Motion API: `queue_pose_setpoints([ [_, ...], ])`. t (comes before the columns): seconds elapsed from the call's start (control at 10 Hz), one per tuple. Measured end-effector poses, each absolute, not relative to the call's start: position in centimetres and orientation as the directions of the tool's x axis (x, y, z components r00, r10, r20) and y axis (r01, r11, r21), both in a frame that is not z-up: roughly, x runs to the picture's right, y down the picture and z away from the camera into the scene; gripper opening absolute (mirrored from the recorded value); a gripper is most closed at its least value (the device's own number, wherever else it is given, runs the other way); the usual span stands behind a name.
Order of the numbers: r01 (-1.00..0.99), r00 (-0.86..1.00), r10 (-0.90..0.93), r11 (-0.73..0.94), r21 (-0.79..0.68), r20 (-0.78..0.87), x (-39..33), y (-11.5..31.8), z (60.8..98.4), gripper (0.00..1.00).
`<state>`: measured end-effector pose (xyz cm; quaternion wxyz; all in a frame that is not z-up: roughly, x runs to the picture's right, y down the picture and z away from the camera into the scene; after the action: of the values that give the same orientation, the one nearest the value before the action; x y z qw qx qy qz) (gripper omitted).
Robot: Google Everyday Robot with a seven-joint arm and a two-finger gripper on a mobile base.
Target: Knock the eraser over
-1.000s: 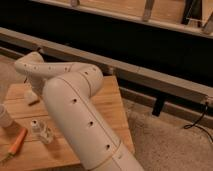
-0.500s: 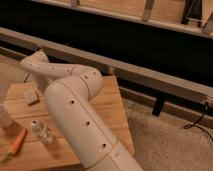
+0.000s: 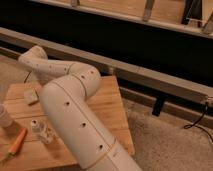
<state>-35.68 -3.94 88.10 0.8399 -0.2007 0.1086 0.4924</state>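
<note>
Workshop-like room: wooden table (image 3: 112, 107), carpeted floor (image 3: 170, 140)

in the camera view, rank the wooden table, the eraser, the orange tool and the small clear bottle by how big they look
1. Light wooden table.
2. Orange-handled tool and small clear bottle: too alike to rank.
3. Pale block eraser.
The gripper is hidden beyond the white arm, near the eraser.

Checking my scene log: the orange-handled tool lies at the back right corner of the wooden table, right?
Not quite. The camera view shows the orange-handled tool at the front left edge of the wooden table. The gripper is hidden behind the white arm, near the pale block.
</note>
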Motion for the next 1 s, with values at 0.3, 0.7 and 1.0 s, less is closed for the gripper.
queue_pose_setpoints([
  [0.3, -0.864, 0.503, 0.813, 0.46, -0.204, -0.293, -36.7, -5.9, 84.9, 0.8],
  [0.7, -0.871, 0.488, 0.832, 0.443, -0.212, -0.264, -36.0, -5.3, 79.3, 0.8],
  [1.0, -0.921, 0.388, 0.833, 0.339, -0.191, -0.395, -31.9, -1.9, 77.4, 0.8],
])
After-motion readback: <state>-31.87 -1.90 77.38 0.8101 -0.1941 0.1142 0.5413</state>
